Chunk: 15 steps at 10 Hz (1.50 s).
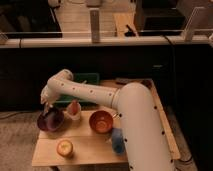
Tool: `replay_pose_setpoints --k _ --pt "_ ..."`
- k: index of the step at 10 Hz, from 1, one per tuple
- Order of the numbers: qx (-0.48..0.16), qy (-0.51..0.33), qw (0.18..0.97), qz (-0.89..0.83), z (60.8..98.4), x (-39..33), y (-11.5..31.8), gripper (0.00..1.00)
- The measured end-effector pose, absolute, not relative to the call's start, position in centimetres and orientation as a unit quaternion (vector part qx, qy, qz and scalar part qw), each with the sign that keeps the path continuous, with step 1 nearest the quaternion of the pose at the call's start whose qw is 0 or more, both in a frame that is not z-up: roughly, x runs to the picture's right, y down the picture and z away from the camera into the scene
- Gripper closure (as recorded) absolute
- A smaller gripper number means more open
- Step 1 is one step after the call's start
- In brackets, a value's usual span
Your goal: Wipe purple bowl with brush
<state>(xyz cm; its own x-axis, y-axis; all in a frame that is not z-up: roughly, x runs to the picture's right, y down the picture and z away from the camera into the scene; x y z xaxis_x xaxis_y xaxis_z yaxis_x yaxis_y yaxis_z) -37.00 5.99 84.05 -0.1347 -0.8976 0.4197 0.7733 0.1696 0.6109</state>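
White arm [100, 92] stretches leftward in view, wrist bent; gripper [48, 106] hangs downward at its end

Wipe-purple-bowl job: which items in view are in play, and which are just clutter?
In play:
purple bowl
gripper, over the bowl's far rim
brush: cannot make it out

Clutter:
orange bowl
round yellow-red fruit
blue object
pale cup-like item
green object behind the arm
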Motion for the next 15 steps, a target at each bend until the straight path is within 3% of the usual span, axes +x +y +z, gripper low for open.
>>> replay_pose_setpoints --k 6,10,15 --pt "0.102 -0.434 0.620 -0.646 81.2 -39.6 8.4 1.00" --pt "0.091 -0.443 0.622 -0.639 80.4 -37.1 10.8 1.00" --pt "0.086 -0.416 0.636 -0.645 80.7 -32.8 10.8 1.00"
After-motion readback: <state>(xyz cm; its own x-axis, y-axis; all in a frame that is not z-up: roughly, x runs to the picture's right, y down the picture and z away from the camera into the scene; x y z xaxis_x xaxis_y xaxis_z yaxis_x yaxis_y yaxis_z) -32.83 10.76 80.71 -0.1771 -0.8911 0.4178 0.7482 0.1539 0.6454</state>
